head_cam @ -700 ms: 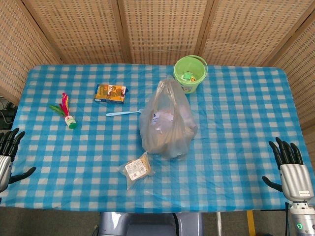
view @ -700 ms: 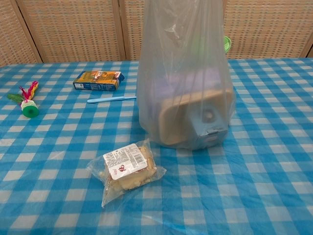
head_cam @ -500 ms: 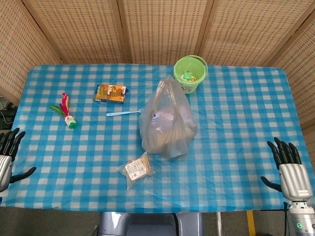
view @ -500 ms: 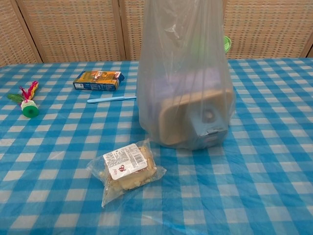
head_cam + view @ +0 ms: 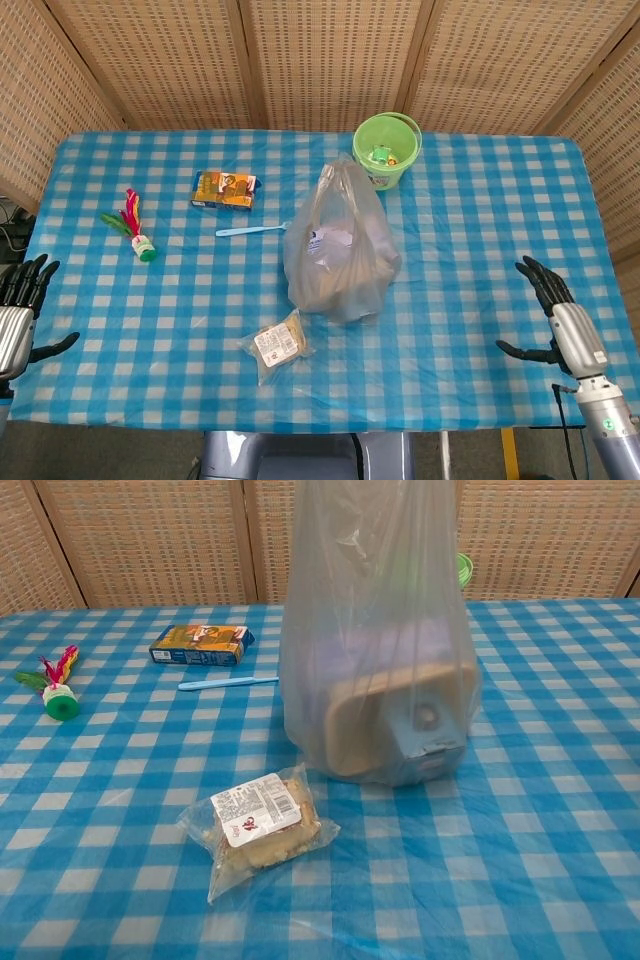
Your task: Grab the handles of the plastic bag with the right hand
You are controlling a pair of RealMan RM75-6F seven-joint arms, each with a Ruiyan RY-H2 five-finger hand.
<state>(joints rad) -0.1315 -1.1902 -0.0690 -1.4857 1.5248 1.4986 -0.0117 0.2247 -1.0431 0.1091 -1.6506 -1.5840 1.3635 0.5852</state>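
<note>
A clear plastic bag [image 5: 340,250] [image 5: 375,650] stands upright in the middle of the table with boxes inside it. Its handles [image 5: 340,172] bunch together at the top; in the chest view they run out of the frame. My right hand [image 5: 560,320] hovers over the table's right front edge, fingers spread and empty, far to the right of the bag. My left hand [image 5: 18,315] hangs off the left front corner, also spread and empty. Neither hand shows in the chest view.
A green bucket [image 5: 387,148] stands just behind the bag. A wrapped snack [image 5: 277,345] [image 5: 255,825] lies in front of it. A blue toothbrush [image 5: 250,231], an orange box [image 5: 224,189] and a feathered shuttlecock [image 5: 133,225] lie to the left. Wicker screens close the back.
My right hand has moved up and leftward, in over the table's edge. My left hand has shifted slightly. The bag and the other objects have stayed put.
</note>
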